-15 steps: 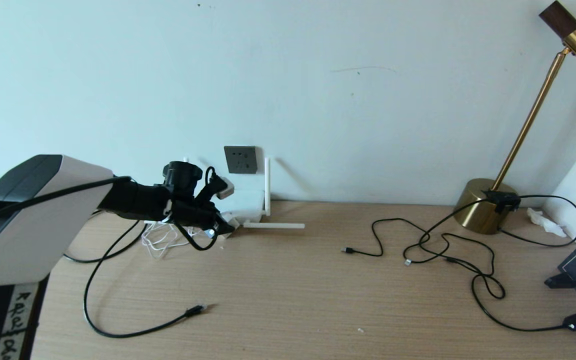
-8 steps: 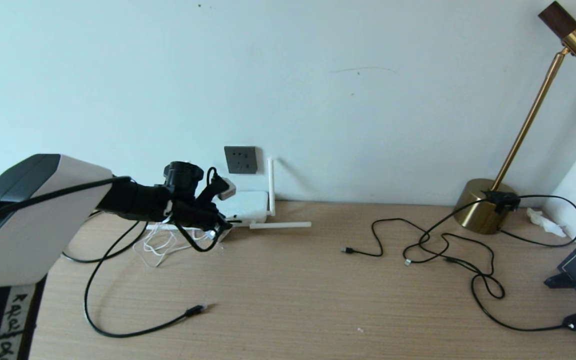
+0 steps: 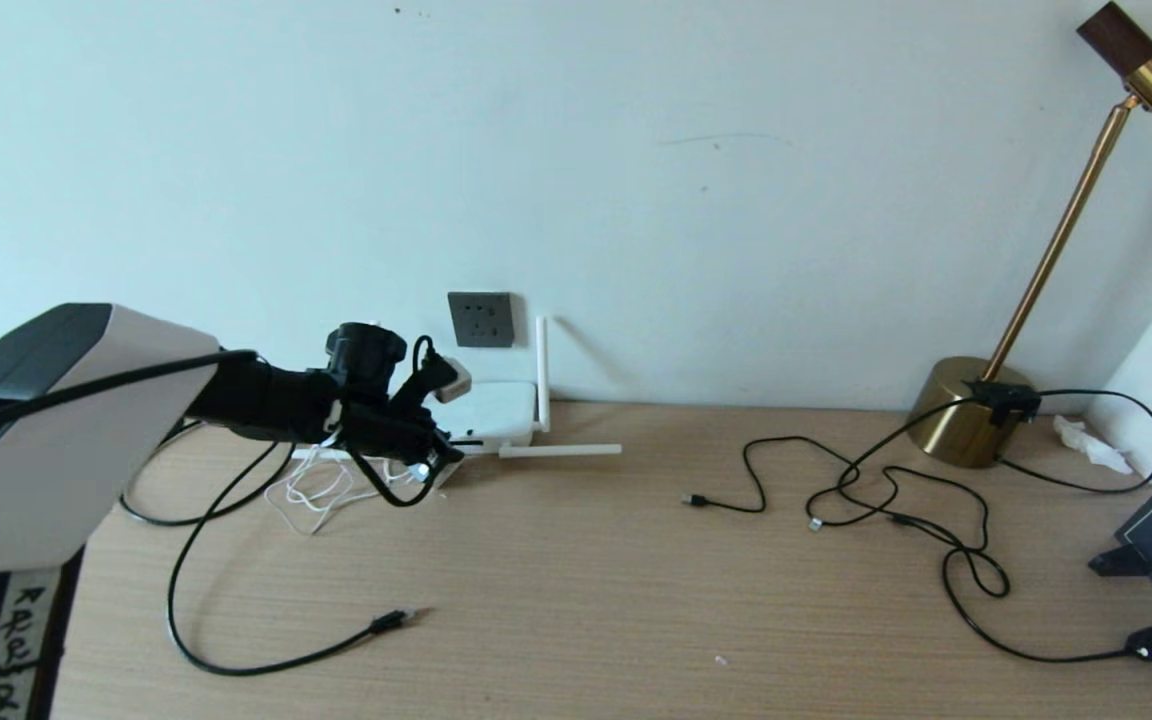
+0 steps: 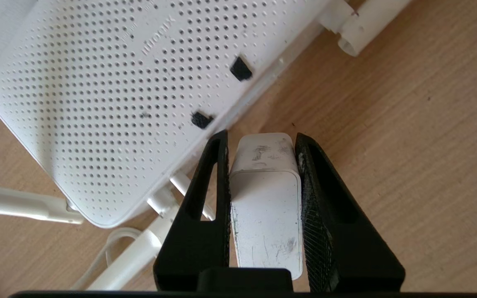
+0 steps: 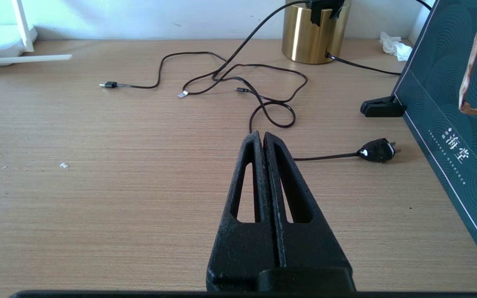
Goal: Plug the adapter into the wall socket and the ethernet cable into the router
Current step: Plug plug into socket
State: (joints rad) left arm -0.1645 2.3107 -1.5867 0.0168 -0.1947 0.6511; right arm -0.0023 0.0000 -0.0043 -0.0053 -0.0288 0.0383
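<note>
Pale wall behind a wooden desk point(image 3: 576, 600): at far left the left gripper point(image 4: 261, 145) clamps the adapter point(image 4: 266, 207) by its flat sides, likely so its pins can face the socket point(image 3: 481, 319) above the router point(image 3: 496, 408). Ethernet cable point(image 3: 236, 660) lies near-left. Right gripper point(image 5: 262, 138), parked over the desk, is clenched empty. No containers.

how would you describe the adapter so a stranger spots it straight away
Find the grey wall socket above the desk; below it lies the flat white router. Right beside the router, the left gripper has its black fingers shut on the adapter, a small smooth white block, unlike the perforated router with antennas.
</note>
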